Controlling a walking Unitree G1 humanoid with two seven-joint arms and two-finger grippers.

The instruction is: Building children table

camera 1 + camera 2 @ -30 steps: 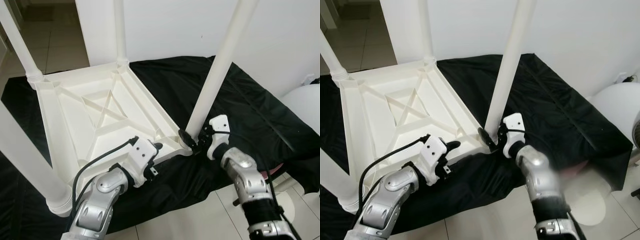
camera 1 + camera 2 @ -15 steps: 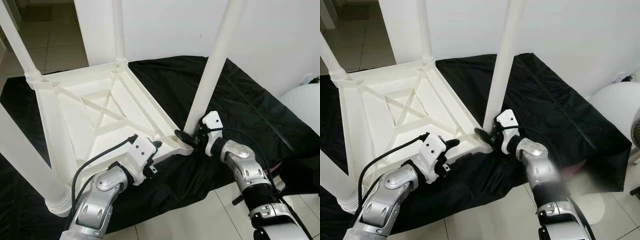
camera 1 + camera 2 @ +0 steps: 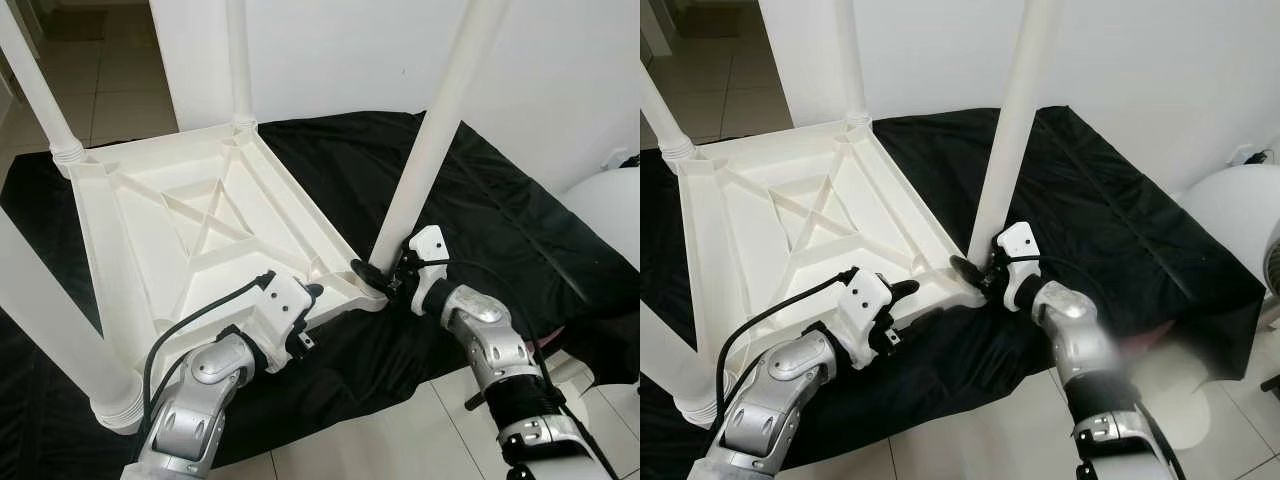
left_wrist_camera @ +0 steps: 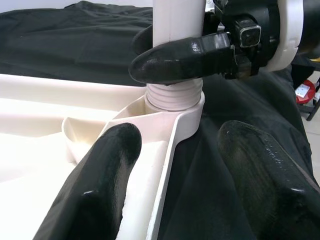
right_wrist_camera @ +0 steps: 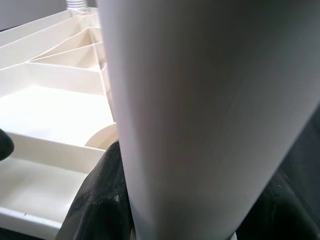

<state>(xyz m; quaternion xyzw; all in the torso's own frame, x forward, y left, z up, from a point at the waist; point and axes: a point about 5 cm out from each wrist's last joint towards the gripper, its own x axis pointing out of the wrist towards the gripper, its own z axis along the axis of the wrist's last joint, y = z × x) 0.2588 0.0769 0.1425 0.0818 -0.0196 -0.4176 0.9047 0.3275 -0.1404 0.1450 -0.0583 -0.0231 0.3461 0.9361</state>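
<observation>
Gripping the near-right table leg [image 3: 432, 142] low on its shaft, my right gripper [image 3: 383, 277] sits just above the threaded collar where that leg enters the corner socket of the tabletop [image 3: 190, 232]. In the left wrist view one black finger [image 4: 182, 58] wraps across the front of the white leg, right above the ribbed collar; the fingers are clenched on the leg. My right forearm runs up from the floor side, bent at the wrist so the white gripper housing lies beside the leg's base.

The tabletop lies upside down on a black cloth [image 3: 480, 200], ribbed underside up, with legs standing at its corners.

My left gripper [image 3: 303, 318] is at the tabletop's near edge, a little along that edge from the gripped leg. Its two fingers [image 4: 107, 170] are spread apart and straddle the rim: one rests over the white underside, the other over the black cloth outside the rim. They grasp nothing. The left forearm angles up from below the tabletop's near edge, elbow bent, cable looped beside it.
</observation>
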